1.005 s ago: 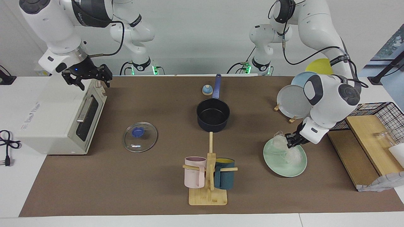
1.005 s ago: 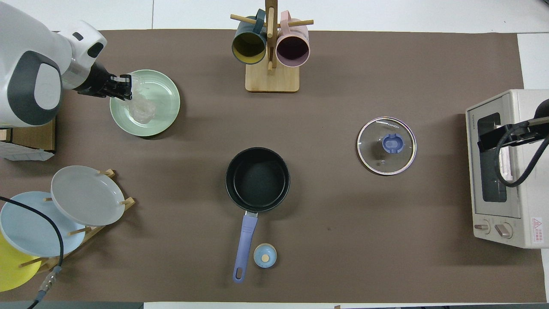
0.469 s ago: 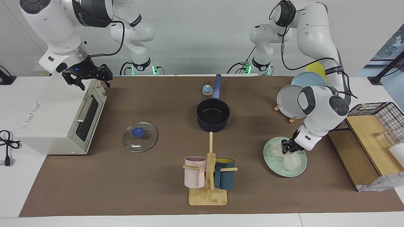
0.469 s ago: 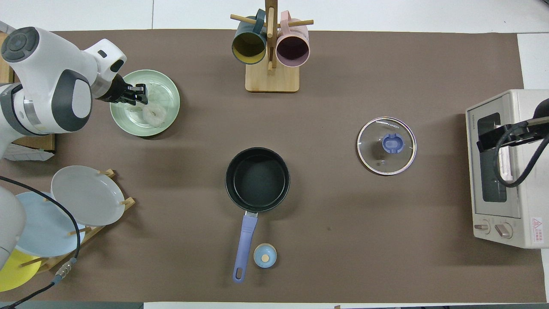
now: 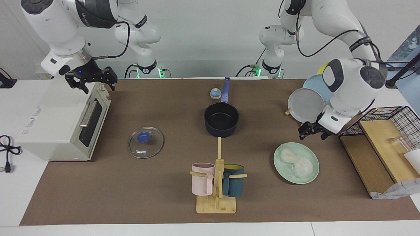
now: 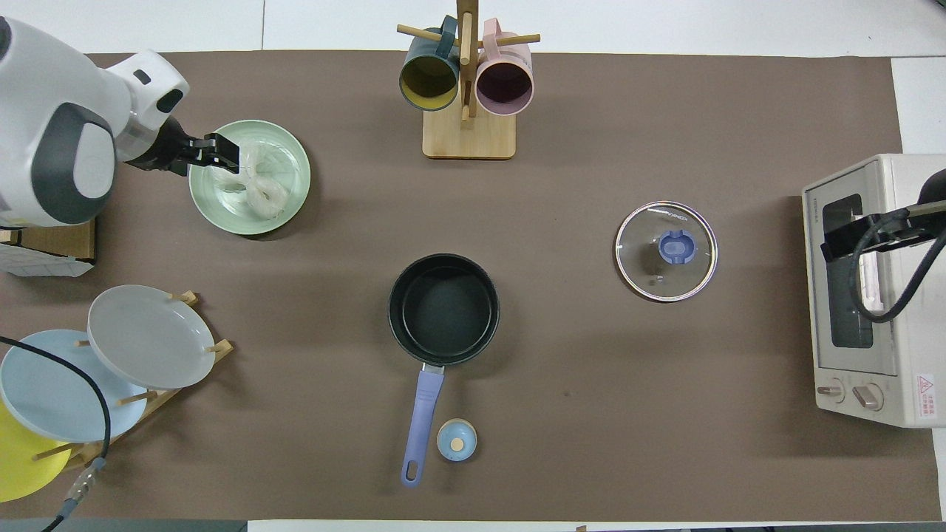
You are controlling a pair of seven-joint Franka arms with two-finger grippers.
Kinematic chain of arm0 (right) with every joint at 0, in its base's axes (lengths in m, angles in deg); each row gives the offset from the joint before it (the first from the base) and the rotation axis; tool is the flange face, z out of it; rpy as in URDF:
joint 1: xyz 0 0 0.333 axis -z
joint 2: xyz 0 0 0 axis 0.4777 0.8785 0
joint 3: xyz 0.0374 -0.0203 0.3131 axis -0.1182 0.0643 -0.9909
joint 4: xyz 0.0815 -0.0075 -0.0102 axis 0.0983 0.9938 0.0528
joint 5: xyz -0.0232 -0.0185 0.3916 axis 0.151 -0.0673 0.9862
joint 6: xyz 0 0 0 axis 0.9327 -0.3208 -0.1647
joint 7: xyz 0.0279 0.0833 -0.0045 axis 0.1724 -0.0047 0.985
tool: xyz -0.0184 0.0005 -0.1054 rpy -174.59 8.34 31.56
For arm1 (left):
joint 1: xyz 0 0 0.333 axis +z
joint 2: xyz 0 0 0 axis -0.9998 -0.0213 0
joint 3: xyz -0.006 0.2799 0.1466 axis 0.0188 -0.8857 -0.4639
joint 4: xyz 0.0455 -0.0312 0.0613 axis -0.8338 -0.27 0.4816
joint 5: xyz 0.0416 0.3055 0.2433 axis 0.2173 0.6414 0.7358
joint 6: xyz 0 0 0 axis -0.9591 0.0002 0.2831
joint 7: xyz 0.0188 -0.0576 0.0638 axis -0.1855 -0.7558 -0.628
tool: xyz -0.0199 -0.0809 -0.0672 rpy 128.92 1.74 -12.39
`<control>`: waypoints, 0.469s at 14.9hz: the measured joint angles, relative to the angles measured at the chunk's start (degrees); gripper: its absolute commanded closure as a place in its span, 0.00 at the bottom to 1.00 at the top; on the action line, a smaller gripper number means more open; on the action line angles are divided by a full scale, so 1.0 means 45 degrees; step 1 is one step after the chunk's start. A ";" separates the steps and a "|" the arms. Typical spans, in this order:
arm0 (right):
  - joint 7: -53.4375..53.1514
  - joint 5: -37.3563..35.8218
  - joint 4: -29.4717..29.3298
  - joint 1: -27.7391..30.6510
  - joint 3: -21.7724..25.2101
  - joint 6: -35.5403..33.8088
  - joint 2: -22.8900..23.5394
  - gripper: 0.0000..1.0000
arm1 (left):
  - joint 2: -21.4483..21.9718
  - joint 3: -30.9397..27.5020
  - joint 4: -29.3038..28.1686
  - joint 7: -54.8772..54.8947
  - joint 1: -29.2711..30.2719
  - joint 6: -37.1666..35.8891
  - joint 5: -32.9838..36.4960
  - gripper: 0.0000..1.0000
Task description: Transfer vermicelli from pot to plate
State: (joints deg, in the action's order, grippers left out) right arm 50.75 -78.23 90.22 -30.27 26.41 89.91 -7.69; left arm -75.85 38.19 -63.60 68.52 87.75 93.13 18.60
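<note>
Pale, translucent vermicelli (image 5: 294, 159) lies in two knotty clumps on the mint plate (image 5: 311, 175). The left tool (image 5: 312, 131) hangs spread and empty above the brown-covered counter (image 5: 164, 196); the right tool (image 5: 91, 80), also spread, waits over the toaster oven (image 5: 52, 121).

The toaster oven (image 6: 872, 292) carries a brand word, seemingly "TOSHIBA", below its door window; its red warning sticker stays illegible.

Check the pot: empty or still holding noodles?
Empty. The pot shows only its bare black bottom; the noodles lie on the green plate.
</note>
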 measured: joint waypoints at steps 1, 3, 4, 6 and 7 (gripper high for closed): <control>0.0000 0.0000 -0.0006 -0.0004 0.0000 0.0000 0.0000 0.00 | 0.0605 -0.0002 -0.0010 -0.0006 0.0000 -0.0627 0.0016 0.00; 0.0000 0.0000 -0.0012 -0.0009 0.0000 0.0000 0.0000 0.00 | 0.1666 -0.0004 -0.0090 -0.0008 0.0001 -0.1838 0.0042 0.00; 0.0000 0.0000 -0.0014 -0.0010 0.0000 0.0000 0.0000 0.00 | 0.2074 -0.0004 -0.0182 -0.0021 0.0001 -0.2297 0.0045 0.00; 0.0000 0.0000 -0.0017 -0.0010 0.0000 0.0000 0.0000 0.00 | 0.2666 -0.0004 -0.0473 -0.0057 0.0001 -0.3219 0.0045 0.00; 0.0000 0.0000 -0.0018 -0.0010 0.0000 0.0000 0.0000 0.00 | 0.2906 -0.0003 -0.0730 -0.0094 0.0000 -0.3480 0.0045 0.00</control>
State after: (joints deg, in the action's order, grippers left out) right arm 50.75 -78.23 90.14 -30.32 26.41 89.91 -7.69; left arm -62.77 38.17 -66.88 68.09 87.76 77.47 18.81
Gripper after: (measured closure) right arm 0.000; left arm 0.000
